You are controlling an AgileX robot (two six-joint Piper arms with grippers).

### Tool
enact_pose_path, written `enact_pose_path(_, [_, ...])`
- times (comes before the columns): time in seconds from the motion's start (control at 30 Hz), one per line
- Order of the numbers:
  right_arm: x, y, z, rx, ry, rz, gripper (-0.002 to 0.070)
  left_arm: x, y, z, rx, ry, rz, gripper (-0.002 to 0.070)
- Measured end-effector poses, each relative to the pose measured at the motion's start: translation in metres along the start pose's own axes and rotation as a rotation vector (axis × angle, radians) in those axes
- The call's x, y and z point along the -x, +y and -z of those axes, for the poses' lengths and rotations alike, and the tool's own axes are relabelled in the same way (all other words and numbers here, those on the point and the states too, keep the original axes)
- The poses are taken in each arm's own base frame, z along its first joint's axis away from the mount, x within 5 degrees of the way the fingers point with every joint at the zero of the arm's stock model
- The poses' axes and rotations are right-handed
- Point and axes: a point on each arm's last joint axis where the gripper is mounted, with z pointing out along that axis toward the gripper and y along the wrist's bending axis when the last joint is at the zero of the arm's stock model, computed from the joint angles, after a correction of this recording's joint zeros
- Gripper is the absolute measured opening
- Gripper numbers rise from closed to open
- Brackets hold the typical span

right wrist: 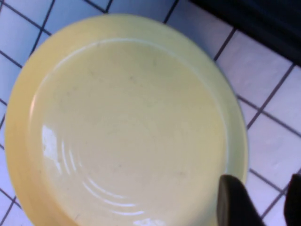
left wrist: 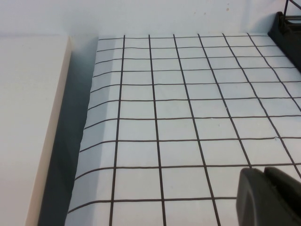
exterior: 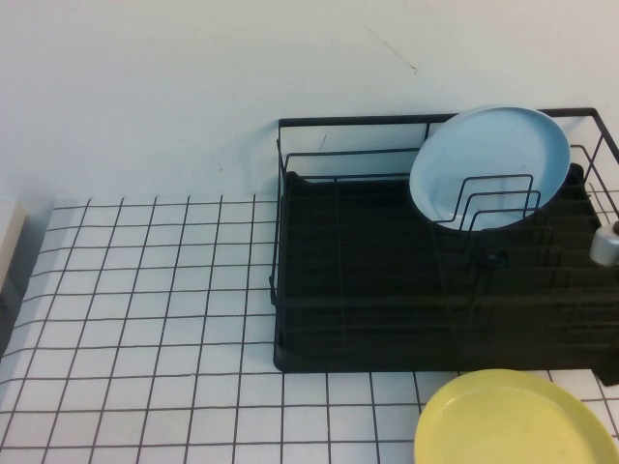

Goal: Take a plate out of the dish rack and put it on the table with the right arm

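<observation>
The yellow plate lies flat on the grid-cloth table, just in front of the black dish rack, at the near right. In the right wrist view the plate fills most of the picture. My right gripper is open just above the plate's rim, one finger over the rim and the other over the cloth, holding nothing. A grey part of the right arm shows at the right edge of the high view. My left gripper is shut and empty over the table's left part.
A light blue plate stands upright in the rack's wire dividers at the back right. A pale board lies beside the cloth's left edge. A white wall stands behind the table.
</observation>
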Motion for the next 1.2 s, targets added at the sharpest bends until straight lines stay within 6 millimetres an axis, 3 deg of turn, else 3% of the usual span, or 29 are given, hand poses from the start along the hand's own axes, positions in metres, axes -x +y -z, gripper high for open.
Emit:
enact_pose_path(0.1, [0.008,0.008,0.029,-0.051,-0.065,0.041,0.0189,0.0,0.0,0.0,0.0,0.0,0.003,-0.0003])
enact_pose_path(0.23, [0.008,0.03,0.076,-0.134,-0.206,0.119,0.0048,0.0,0.0,0.0,0.0,0.0,0.003,-0.0003])
enact_pose_path(0.4, [-0.02,0.065,0.131,-0.329,-0.439,0.229,0.0008,0.0,0.0,0.0,0.0,0.0,0.003,-0.0003])
enact_pose_path(0.5, [-0.048,0.081,0.146,-0.466,-0.555,0.269,0.0005,0.0,0.0,0.0,0.0,0.0,0.003,-0.0003])
enact_pose_path(0.63, [-0.095,0.089,0.134,-0.601,-0.641,0.235,0.0003,0.0,0.0,0.0,0.0,0.0,0.003,-0.0003])
enact_pose_path(0.87, [-0.156,0.09,0.074,-0.606,-0.673,0.132,0.0,0.0,0.0,0.0,0.0,0.0,0.003,-0.0003])
enact_pose_path(0.97, [-0.171,0.087,0.051,-0.596,-0.653,0.118,0.0,0.0,0.0,0.0,0.0,0.0,0.003,-0.0003])
enact_pose_path(1.2, [-0.186,0.082,0.022,-0.567,-0.588,0.098,-0.0001,0.0,0.0,0.0,0.0,0.0,0.003,-0.0003])
